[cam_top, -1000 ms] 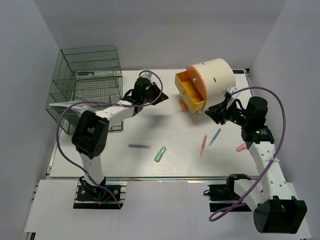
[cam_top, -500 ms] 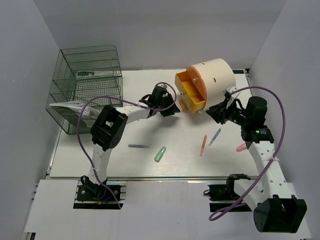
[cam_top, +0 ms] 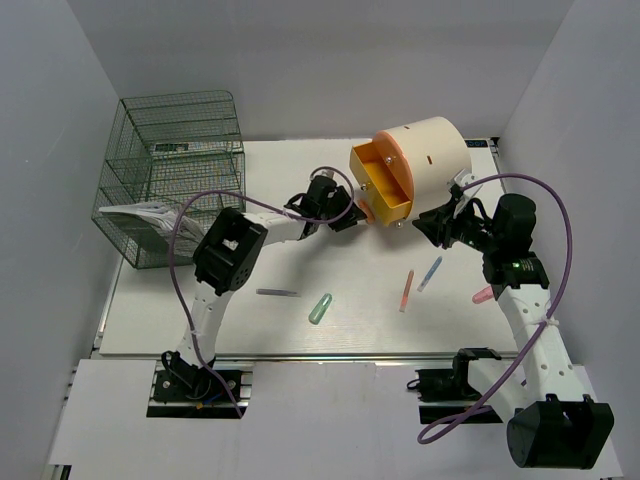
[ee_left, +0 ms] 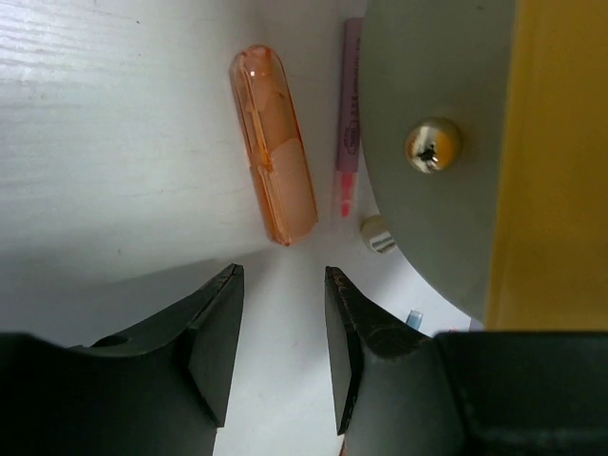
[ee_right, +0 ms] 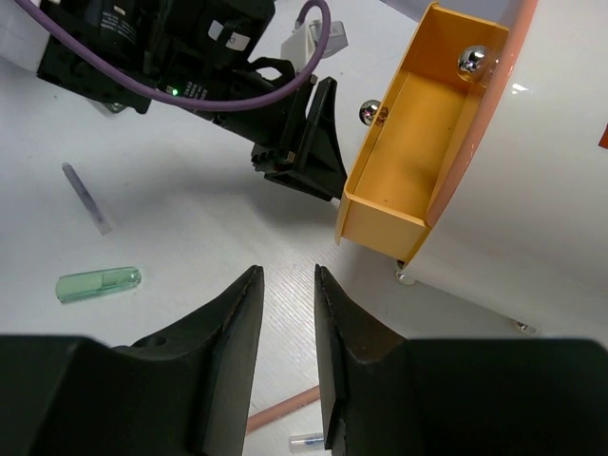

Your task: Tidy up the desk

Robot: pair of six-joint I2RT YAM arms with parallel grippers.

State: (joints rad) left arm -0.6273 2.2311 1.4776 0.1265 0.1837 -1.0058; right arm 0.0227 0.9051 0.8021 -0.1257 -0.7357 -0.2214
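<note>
The white desk point(cam_top: 200, 320) holds scattered small items. My left gripper point(cam_top: 345, 216) is open and empty, low over the desk just left of the open yellow drawer point(cam_top: 383, 182). In the left wrist view its tips point(ee_left: 283, 275) point at an orange capsule point(ee_left: 274, 142), a short gap away, with a pink pen point(ee_left: 349, 114) half under the drawer. My right gripper point(cam_top: 432, 226) is open and empty, right of the drawer; its wrist view point(ee_right: 288, 271) shows the drawer, my left gripper and items on the desk. The drawer point(ee_right: 408, 161) looks empty.
The cream cylinder with an orange face point(cam_top: 425, 150) stands at the back right, a green wire rack point(cam_top: 170, 170) at the back left. On the desk lie a grey pen point(cam_top: 278, 292), a green capsule point(cam_top: 320, 308), an orange pen point(cam_top: 406, 290), a blue pen point(cam_top: 430, 272) and a pink capsule point(cam_top: 483, 295).
My left arm has come down and a little right to the orange capsule beside the drawer. The right arm has not moved.
</note>
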